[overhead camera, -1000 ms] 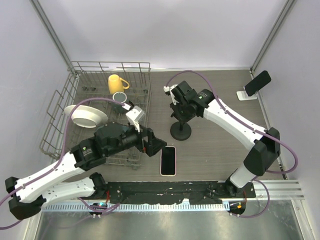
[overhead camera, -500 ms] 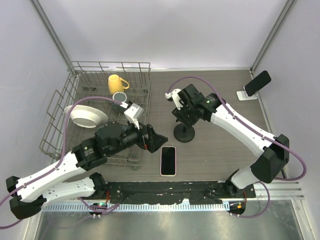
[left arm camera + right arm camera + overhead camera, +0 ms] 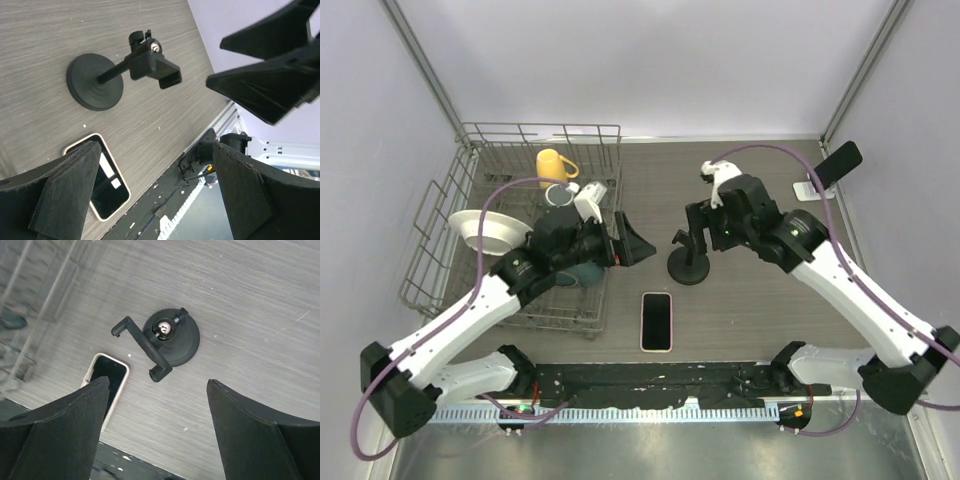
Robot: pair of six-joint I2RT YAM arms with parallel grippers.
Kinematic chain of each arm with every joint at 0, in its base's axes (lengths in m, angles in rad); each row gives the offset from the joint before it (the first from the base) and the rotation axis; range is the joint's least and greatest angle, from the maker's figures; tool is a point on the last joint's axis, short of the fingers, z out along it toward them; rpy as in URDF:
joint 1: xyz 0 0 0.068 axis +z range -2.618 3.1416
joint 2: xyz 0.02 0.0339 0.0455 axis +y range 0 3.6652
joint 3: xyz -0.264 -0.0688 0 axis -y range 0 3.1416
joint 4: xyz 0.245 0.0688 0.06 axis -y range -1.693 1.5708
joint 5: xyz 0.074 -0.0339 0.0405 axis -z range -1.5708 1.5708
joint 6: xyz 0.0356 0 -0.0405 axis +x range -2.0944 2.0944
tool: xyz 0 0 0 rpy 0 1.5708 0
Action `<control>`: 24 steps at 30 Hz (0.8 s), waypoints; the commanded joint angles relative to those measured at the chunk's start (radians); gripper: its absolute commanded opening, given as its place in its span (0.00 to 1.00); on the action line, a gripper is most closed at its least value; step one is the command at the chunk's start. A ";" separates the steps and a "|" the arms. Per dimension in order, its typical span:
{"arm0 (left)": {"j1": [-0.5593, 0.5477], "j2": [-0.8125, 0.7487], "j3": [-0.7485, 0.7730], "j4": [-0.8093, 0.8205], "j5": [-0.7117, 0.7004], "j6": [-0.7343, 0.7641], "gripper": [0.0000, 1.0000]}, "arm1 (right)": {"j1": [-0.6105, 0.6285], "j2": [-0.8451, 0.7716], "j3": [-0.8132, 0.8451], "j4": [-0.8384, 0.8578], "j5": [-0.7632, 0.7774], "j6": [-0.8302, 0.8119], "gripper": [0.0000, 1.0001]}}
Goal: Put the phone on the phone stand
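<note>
Your right gripper has its fingers spread wide and grips nothing; it hangs just above the phone stand, a black clamp mount that stands upright on its round base in the middle of the table. In its wrist view you look straight down on the mount's clamp, with bare gaps on both sides of it. Your left gripper is also spread wide and empty, pointing right toward the mount from just beside the right edge of the dish rack.

The phone, in a pale case, lies flat and screen-up on the table, near of the mount and between your two arms, touched by neither gripper. A white base sits at the far right corner, well apart from that phone, with a dark phone-shaped slab leaning on it. The rack at the left holds a yellow mug and a white bowl.
</note>
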 commanded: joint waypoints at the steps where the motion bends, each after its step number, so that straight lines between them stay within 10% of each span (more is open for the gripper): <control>1: 0.042 0.134 0.140 0.034 0.242 -0.024 0.99 | -0.053 -0.128 -0.121 0.097 -0.020 0.283 0.85; 11: 0.045 0.438 0.313 -0.061 0.299 0.013 0.99 | -0.450 -0.463 -0.742 0.844 -0.677 0.869 0.87; 24: 0.050 0.613 0.270 0.261 0.408 -0.158 0.90 | -0.471 -0.388 -1.041 1.430 -0.761 1.135 0.80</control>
